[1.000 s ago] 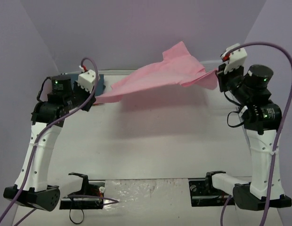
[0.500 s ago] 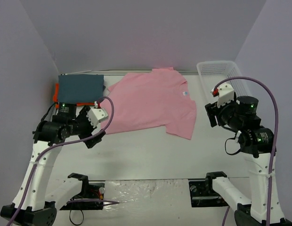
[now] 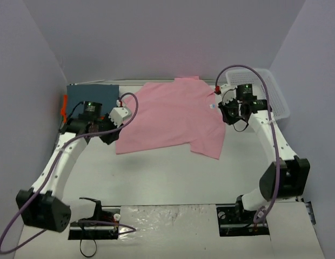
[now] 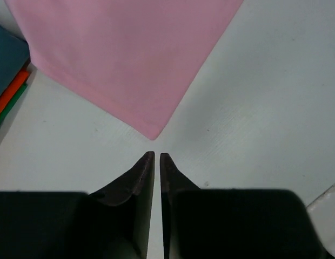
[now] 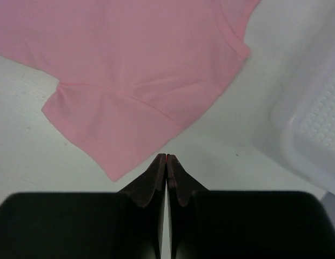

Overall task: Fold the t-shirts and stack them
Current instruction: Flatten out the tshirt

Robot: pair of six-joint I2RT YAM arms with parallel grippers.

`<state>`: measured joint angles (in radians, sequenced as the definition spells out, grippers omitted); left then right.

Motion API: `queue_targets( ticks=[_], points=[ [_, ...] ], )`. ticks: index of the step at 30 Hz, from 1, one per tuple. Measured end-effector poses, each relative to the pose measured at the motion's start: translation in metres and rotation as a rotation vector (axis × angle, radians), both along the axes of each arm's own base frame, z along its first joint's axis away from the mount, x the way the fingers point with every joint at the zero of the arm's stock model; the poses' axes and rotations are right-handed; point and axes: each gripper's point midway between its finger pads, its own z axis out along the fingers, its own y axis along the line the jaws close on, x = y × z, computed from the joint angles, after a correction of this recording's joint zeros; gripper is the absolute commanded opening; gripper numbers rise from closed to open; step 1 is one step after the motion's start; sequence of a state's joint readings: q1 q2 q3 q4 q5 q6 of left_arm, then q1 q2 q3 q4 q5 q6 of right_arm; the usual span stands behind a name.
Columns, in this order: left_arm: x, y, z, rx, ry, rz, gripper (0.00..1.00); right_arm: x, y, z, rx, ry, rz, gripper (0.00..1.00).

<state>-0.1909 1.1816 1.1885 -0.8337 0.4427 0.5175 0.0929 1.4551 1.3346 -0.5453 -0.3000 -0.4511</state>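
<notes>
**White Table, Pink Shirt Spread Flat: Both Pincers Empty at Its Edge**

White table (image 3: 173,178) with lavender walls forms the work area. I find the pink t-shirt (image 3: 167,116) lying open and flat near the middle, with its collar toward the right arm and its hem toward the left. I judge that it is spread like this so that clean folds can be made from its edges.

1. Left gripper (image 4: 157,155): the jaws are drawn nearly together, with only a thin slit between the tips and nothing in it. They hang just short of the near hem corner (image 4: 151,128), apart from the cloth. I read this as staging for a pinch at that corner.
2. Right gripper (image 5: 166,156): the jaws are pressed together and empty. They sit just beside the shoulder seam, between the near sleeve (image 5: 97,129) and the collar, which is probably the matching pick point.
3. Finished stack: the blue-grey t-shirt (image 3: 92,98) lies folded at the far left on top of the orange t-shirt (image 3: 64,108). I expect the pink one to go there once folded.
4. White mesh basket (image 3: 265,81): it stands at the far right, clear of the cloth.

View differences:
- The overhead view gives the whole layout, but the arms hide the fingertips.
- The left wrist view confirms the gap between the tips and the hem. It also shows a green edge (image 4: 15,97) under the orange layer, which is not visible from above.
- The right wrist view shows the sleeve seam.
</notes>
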Motion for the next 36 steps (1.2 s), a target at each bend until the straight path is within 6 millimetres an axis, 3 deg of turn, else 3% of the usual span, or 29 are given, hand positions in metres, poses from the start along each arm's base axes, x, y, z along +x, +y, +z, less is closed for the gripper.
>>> queue_targets(
  ticks=[3, 7, 9, 11, 21, 31, 36],
  points=[
    [0.025, -0.008, -0.037, -0.007, 0.105, 0.020, 0.02, 0.013, 0.002, -0.044, -0.014, 0.116, 0.017, 0.02],
    [0.035, -0.014, -0.085, 0.012, 0.251, 0.022, 0.11, 0.021, 0.003, -0.086, -0.030, 0.218, 0.038, 0.24],
    [0.035, -0.014, -0.102, 0.028, 0.295, 0.019, 0.11, 0.020, 0.003, -0.097, -0.037, 0.245, 0.054, 0.32],
    [0.033, -0.012, -0.113, 0.044, 0.310, 0.016, 0.18, 0.018, 0.003, -0.099, -0.044, 0.253, 0.075, 0.39],
    [0.012, 0.009, -0.144, 0.170, 0.290, 0.026, 0.37, -0.005, -0.001, -0.107, -0.072, 0.299, 0.125, 0.51],
    [0.003, 0.026, -0.177, 0.257, 0.264, 0.028, 0.37, -0.010, 0.000, -0.109, -0.065, 0.317, 0.129, 0.52],
    [0.011, 0.026, -0.178, 0.261, 0.225, 0.028, 0.37, -0.010, 0.000, -0.109, -0.062, 0.317, 0.131, 0.52]
  ],
)
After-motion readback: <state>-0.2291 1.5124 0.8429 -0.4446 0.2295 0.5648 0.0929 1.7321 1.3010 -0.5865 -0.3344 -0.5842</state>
